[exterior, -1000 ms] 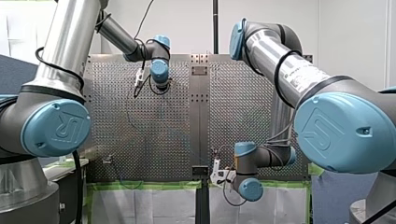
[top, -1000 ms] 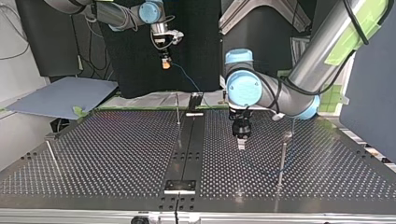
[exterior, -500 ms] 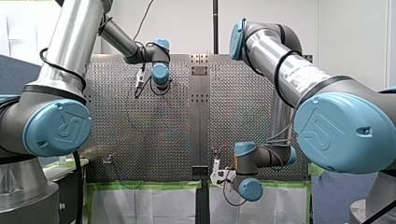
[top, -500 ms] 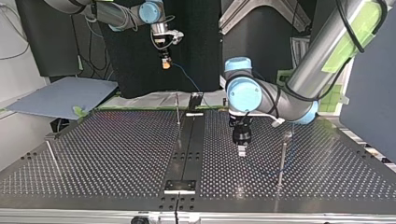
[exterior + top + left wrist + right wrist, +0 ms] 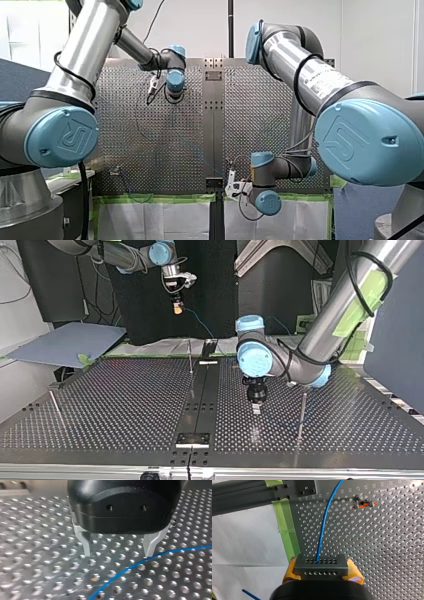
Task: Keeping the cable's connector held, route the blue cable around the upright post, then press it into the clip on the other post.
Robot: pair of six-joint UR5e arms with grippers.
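My right gripper (image 5: 322, 572) is shut with its yellow pads on the grey connector block (image 5: 321, 563). The blue cable (image 5: 324, 525) leaves the block and runs over the perforated plate. In the top view that gripper (image 5: 176, 309) hangs high beyond the table's far edge, and the cable (image 5: 200, 325) slopes down from it. My left gripper (image 5: 117, 552) is open just above the plate, and the cable (image 5: 130, 567) lies on the plate close to one fingertip, not between the fingers. In the top view it (image 5: 256, 407) hovers right of the centre rail, left of an upright post (image 5: 301, 412).
A thin post (image 5: 190, 357) stands by the centre rail (image 5: 201, 395) near the far edge, another post (image 5: 56, 407) at the top view's left. A small orange-tipped fitting (image 5: 363, 505) sits on the plate ahead of my right gripper. Green tape (image 5: 287, 522) lines the plate's edge.
My left gripper has moved toward the top view's near edge and come lower over the plate, still open. My right gripper with the connector has not moved.
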